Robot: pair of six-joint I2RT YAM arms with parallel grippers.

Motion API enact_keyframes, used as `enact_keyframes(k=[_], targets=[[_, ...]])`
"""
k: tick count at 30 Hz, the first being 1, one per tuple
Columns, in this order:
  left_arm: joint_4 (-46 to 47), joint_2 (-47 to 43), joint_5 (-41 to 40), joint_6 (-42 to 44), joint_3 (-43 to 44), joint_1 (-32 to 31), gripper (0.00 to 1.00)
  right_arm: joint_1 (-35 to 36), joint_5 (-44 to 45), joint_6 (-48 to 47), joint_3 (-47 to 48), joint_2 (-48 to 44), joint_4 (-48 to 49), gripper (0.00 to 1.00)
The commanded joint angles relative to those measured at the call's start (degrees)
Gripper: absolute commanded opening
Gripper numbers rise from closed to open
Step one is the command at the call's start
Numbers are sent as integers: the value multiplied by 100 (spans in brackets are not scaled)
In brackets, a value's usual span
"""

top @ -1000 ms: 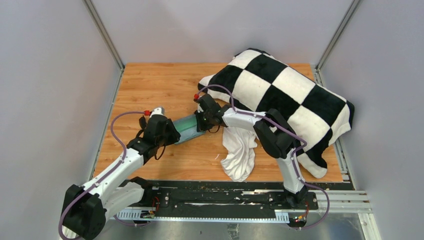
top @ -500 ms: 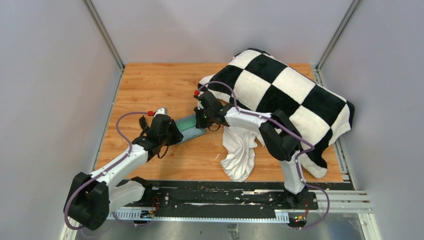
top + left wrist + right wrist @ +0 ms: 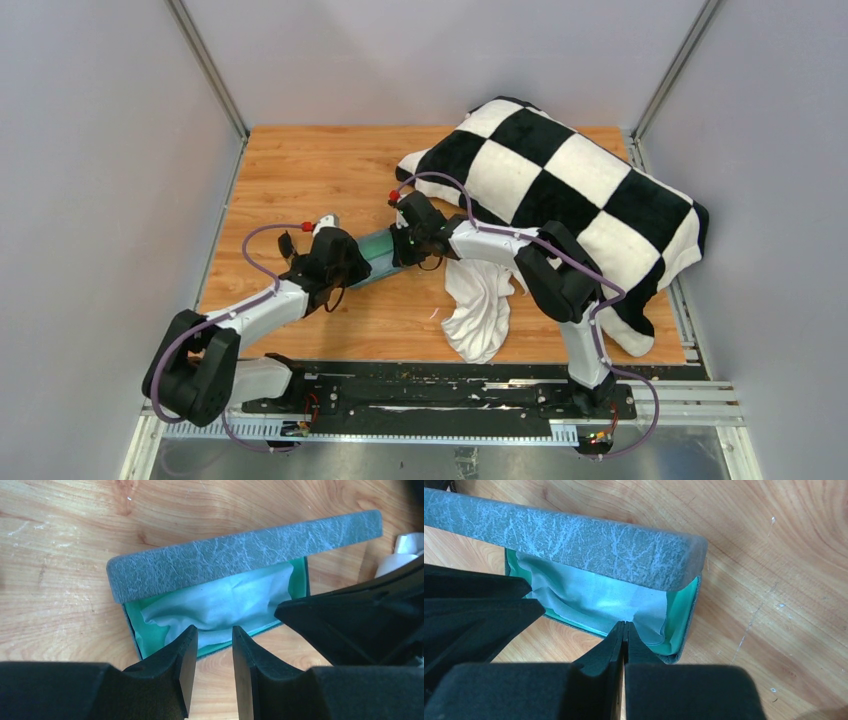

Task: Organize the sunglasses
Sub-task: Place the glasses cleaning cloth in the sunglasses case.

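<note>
Currently, the left gripper (image 3: 215,632) is showing a narrow gap between its jaws, with its tips hanging at the near rim of the hard case (image 3: 240,555) and gripping nothing visible. The right gripper (image 3: 625,627) is holding its jaws pressed together, tips touching the near edge of the light-blue cloth (image 3: 589,595) lying inside. Whether it is pinching a fold cannot be told. The case is sitting on the tabletop (image 3: 300,170) with its lid hanging partly down. The sunglasses are showing partly in the top view; they are lying on the tabletop outside the case, beside the left gripper.

The step in hand appears to be tucking the cloth into the open case. Procedure:
- Be pushing the cloth wholly inside the rim before putting in the sunglasses.
- Be bracing the case with one gripper while the other is pressing the cloth.
- Be clearing both tips from the opening, so the sunglasses can go in.
</note>
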Motion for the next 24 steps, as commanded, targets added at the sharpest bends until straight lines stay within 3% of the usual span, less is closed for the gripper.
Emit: enact_keyframes(k=[1,24], targets=[[431,282,-237,-30,-12,89,36,73,-52,23,-115,75,43,1],[-177,245,-2,427,64,196,36,68,43,-153,-327,30,-105,0]])
